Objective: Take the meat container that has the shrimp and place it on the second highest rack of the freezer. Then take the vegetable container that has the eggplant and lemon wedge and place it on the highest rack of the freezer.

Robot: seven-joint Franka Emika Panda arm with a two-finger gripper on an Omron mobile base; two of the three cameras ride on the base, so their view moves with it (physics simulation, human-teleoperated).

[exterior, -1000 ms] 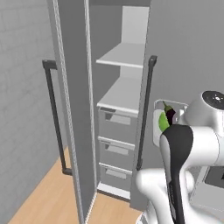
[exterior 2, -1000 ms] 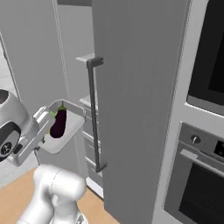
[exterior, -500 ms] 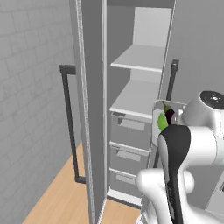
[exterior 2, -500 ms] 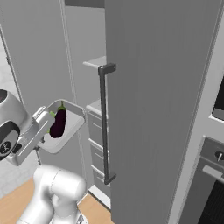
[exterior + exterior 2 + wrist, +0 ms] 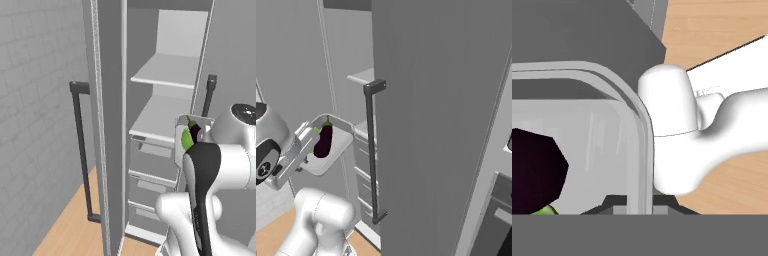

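Note:
My gripper (image 5: pixel 307 134) is shut on the rim of the vegetable container (image 5: pixel 335 151), a pale tray held tilted in front of the open freezer (image 5: pixel 165 150). The dark purple eggplant (image 5: pixel 323 141) and the lemon wedge (image 5: pixel 317 131) lie inside it. In the left base view the vegetable container (image 5: pixel 180 145) hangs beside the second shelf (image 5: pixel 160 117), below the highest rack (image 5: pixel 170 70), with eggplant (image 5: pixel 195 132) and lemon wedge (image 5: pixel 187 140) showing. The hand view has the gripper (image 5: pixel 639 206) clamped on the tray rim (image 5: pixel 639 130), eggplant (image 5: pixel 532 170) at left. The meat container with the shrimp is out of view.
The freezer's left door (image 5: pixel 107 125) stands open with a dark bar handle (image 5: pixel 80 150). Its right door (image 5: pixel 436 125) with a bar handle (image 5: pixel 372 150) stands close beside the held tray. Drawers (image 5: pixel 150 175) sit below the shelves. An oven (image 5: pixel 496 210) is at the far right.
The whole picture has shifted, so the base has driven; the freezer now looks nearer and further right. The tray stays held in the shut gripper in the same pose.

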